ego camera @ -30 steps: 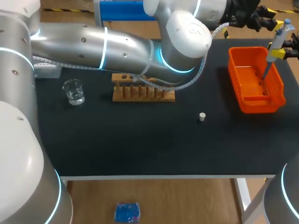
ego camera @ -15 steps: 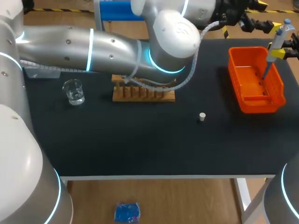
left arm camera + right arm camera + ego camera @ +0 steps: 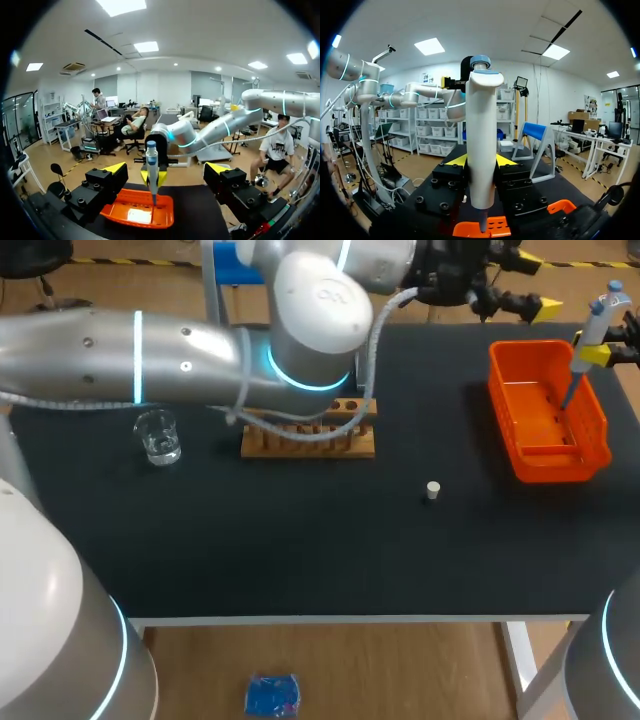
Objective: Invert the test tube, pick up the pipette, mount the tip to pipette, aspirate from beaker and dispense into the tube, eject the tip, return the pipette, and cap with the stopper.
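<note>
Right gripper (image 3: pixel 592 354) was clamped on the pipette (image 3: pixel 598 315), held upright at the table's far right, thin lower end pointing down into the orange bin (image 3: pixel 498 390). Left gripper (image 3: pixel 536 282) was spread wide and empty at the far edge of the table, near the bin. Its fingers were turned toward the pipette but well apart from it, and in the left wrist view the pipette stood straight ahead of them. The beaker (image 3: pixel 157 435), with clear liquid in it, stood at the left. The rack (image 3: pixel 310 445) lay near the middle, partly under my left arm, and the stopper (image 3: pixel 432 490) lay loose on the mat between rack and bin. I could not make out the tube.

I judged the step in hand to be work at the pipette's tip. The pipette hung over the bin, far from both beaker and rack. I leaned toward ejection, though I could not rule out mounting. The next move seemed to call for my left gripper to move further away from the pipette's head. The right would have to keep the pipette steady above the bin so that a released tip dropped inside. Capping was not yet done.
</note>
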Controlling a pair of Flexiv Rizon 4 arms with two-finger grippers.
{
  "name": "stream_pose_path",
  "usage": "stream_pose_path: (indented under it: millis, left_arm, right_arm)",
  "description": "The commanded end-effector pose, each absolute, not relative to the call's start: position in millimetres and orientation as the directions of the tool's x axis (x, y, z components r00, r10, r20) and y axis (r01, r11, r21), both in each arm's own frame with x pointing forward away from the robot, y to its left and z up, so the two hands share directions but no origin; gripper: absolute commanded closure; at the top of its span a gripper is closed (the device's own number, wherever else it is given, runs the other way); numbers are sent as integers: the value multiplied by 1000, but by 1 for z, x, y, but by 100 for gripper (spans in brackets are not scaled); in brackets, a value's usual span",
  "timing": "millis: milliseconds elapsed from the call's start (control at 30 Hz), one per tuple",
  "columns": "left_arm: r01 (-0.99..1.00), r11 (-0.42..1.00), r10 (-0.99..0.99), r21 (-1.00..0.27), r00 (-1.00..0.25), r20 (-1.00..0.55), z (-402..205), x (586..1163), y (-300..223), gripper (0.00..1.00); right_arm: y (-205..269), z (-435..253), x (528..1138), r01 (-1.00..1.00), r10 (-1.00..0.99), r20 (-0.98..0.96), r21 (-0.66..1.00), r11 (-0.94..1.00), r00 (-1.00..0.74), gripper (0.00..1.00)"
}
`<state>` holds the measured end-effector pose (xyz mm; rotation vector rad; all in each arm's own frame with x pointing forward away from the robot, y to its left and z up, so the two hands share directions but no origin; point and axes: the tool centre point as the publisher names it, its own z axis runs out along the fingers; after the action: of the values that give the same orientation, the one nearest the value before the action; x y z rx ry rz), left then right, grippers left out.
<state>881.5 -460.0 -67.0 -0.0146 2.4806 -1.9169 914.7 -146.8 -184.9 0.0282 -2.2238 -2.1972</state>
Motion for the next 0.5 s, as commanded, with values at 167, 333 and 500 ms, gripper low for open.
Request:
stream_pose_path:
  millis: [167, 333, 500]
  left_arm:
    - [-3, 104, -22, -995, -1000, 1, -89, 858, -425, 0]
    - [-8, 77, -50, -997, -999, 4, -101, 842, -414, 0]
    - [-7, 55, -81, -998, -997, 3, -111, 824, -404, 0]
  right_arm:
    - [-147, -184, 915, -1, -26, -1, 1000, 15, -1000, 100]
    - [-147, -184, 915, -1, -26, -1, 1000, 15, -1000, 100]
    - [-147, -184, 915, -1, -26, -1, 1000, 15, -1000, 100]
